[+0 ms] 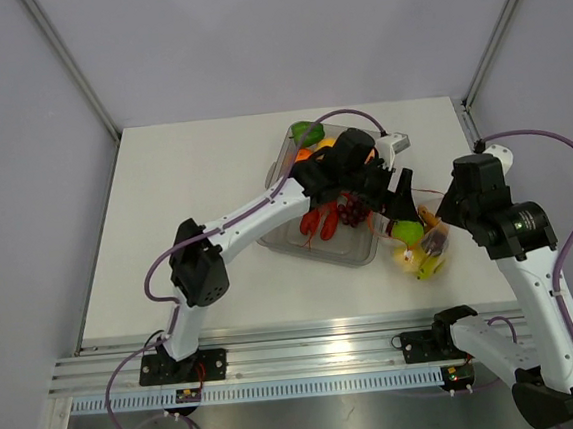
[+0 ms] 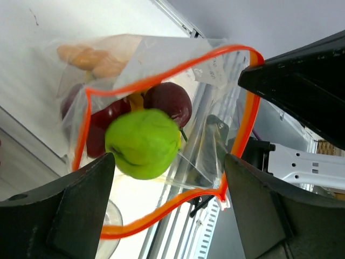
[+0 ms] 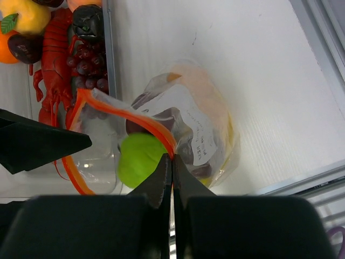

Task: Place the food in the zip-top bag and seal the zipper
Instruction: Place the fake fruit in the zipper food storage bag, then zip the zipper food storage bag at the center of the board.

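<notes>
White table [image 1: 195, 202] and plain grey walls formed the work area, with a clear tray [image 1: 342, 253] of toy food at centre and the zip-top bag [image 1: 422, 248] just beside its right edge.

**Tool state.** The right gripper [image 3: 171, 162] was fully closed, pinching the zipper [image 3: 129, 115] and holding the bag mouth up. The left gripper [image 2: 168, 162] stood wide apart over the mouth, holding nothing. A green fruit [image 2: 143, 143] sat between its fingers without touching them, inside the orange-red loop, above the dark red fruits [image 2: 172, 100].

**Procedure.** Judged step: releasing the fruit into the bag. The right pinch should be held steady so the mouth does not collapse. The left arm should rise straight up, clear of the strip, before returning for the lobster [image 3: 51, 59] and grapes [image 3: 83, 59] in the tray.

**Not verifiable.** Whether the green fruit was resting or falling could not be determined. The bag's bottom was hidden by its contents, and the left arm covered part of the tray in the top view.
</notes>
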Controlling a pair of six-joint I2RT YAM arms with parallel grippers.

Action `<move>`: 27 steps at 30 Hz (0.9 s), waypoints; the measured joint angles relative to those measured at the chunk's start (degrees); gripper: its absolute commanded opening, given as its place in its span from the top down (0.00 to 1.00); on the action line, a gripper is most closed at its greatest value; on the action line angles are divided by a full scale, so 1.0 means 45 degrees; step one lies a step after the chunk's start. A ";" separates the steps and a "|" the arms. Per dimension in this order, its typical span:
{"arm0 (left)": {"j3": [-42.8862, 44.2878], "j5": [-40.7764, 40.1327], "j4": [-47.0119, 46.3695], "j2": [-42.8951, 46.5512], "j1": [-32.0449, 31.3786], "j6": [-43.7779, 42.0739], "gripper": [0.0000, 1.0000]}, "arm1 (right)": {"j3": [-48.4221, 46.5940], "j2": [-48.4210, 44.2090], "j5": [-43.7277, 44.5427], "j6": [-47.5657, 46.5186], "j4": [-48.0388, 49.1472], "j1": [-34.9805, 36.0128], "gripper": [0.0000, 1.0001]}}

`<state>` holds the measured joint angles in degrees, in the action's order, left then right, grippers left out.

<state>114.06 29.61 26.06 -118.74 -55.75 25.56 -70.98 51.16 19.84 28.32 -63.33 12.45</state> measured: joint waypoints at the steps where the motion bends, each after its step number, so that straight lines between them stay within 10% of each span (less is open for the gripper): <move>1: 0.0053 -0.0005 0.0175 0.0019 0.0000 -0.0029 0.21 | 0.0019 -0.0015 0.0000 0.0000 0.0000 0.0000 1.00; 10: -0.1365 0.0024 0.0359 0.2205 0.0015 -0.1472 0.60 | 0.0209 -0.0024 -0.0019 0.0000 0.0019 0.0000 1.00; 27: -0.4915 0.0699 0.0690 0.3575 -0.0578 -0.9296 0.49 | 0.0209 0.0219 -0.0350 0.0000 0.0102 0.0000 1.00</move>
<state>91.94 32.75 29.17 -102.65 -58.35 -16.27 -70.04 52.14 18.26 28.32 -62.87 12.45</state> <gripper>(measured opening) 0.473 0.010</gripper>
